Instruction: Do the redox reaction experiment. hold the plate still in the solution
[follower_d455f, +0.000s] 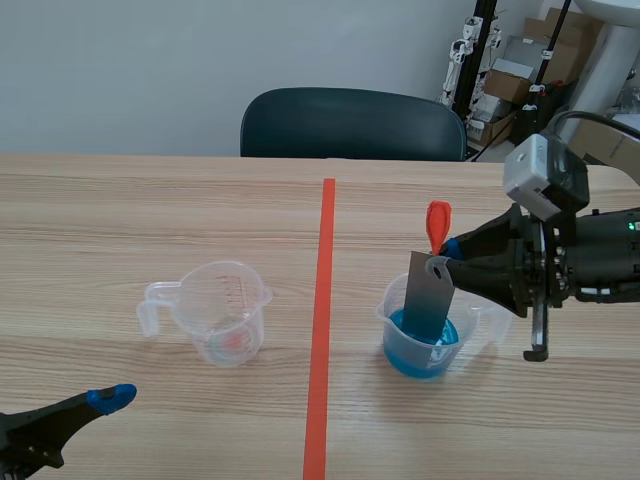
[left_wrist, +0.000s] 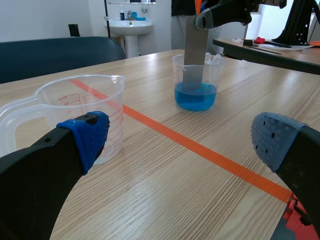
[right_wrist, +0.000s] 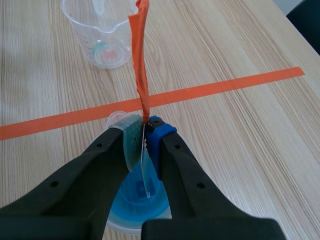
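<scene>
Right tool (right_wrist: 145, 137) clamped on upright grey metal plate (follower_d455f: 428, 295), lower end dipped in blue solution (follower_d455f: 420, 350) in plastic beaker (follower_d455f: 390, 315). Left tool (left_wrist: 178, 137) fingers apart, low near clear measuring cup (follower_d455f: 225, 310).

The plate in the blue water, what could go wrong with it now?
The right gripper pinches the plate only near its top, so the plate might slip and drop into the blue liquid. If the arm drifts sideways, the plate could push the plastic cup over and spill it.
</scene>
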